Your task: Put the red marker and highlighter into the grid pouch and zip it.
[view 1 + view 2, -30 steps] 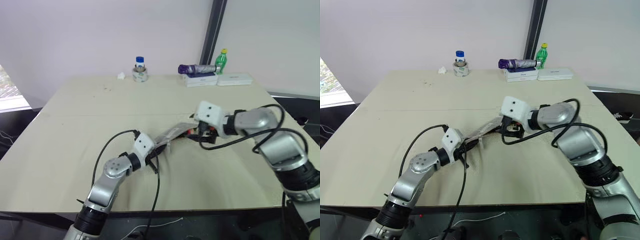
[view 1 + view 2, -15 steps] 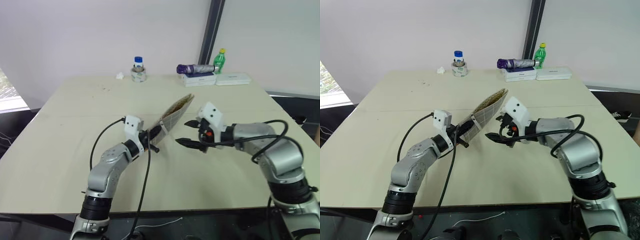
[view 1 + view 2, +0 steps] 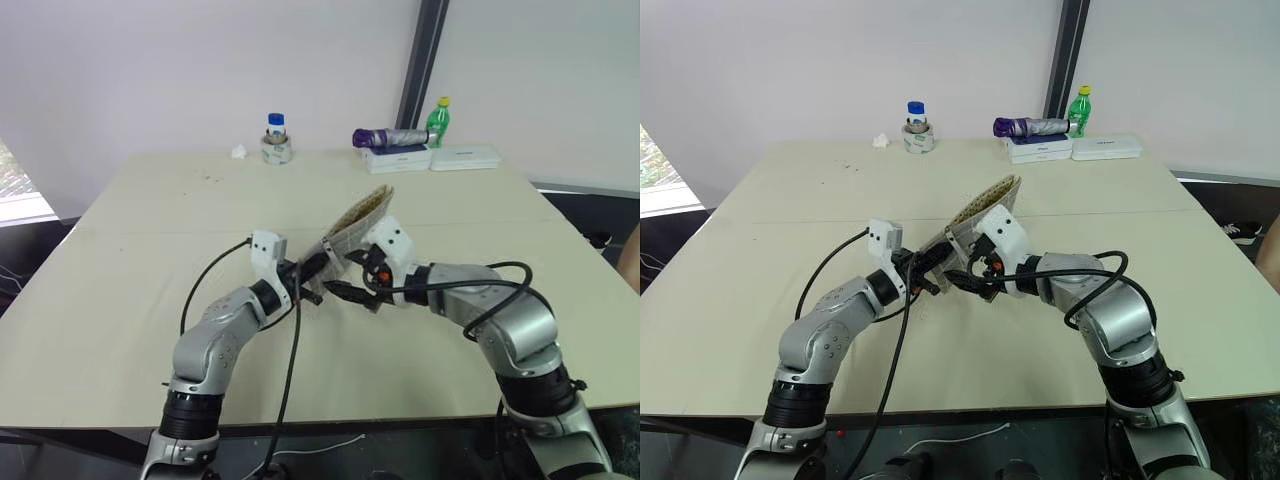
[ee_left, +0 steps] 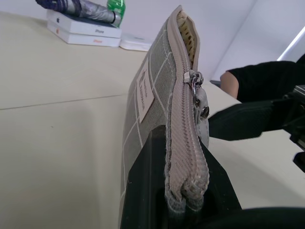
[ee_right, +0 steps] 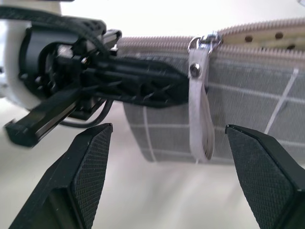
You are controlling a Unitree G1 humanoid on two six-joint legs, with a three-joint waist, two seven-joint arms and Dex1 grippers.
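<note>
At the middle of the head view the grid pouch (image 3: 352, 222) stands lifted off the table (image 3: 150, 250), its lower end clamped in the left gripper (image 4: 186, 191), zipper edge up and only partly closed. The pull tab (image 5: 200, 105) hangs between the spread fingers of the right gripper (image 5: 167, 176), not yet pinched. The red marker and highlighter are presumably inside, though I cannot confirm that; zipping remains.

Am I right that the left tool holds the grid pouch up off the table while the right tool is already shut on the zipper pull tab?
Not quite. In the right wrist view the right tool is open, its fingers either side of the pull tab. The left tool does hold the grid pouch up.
</note>
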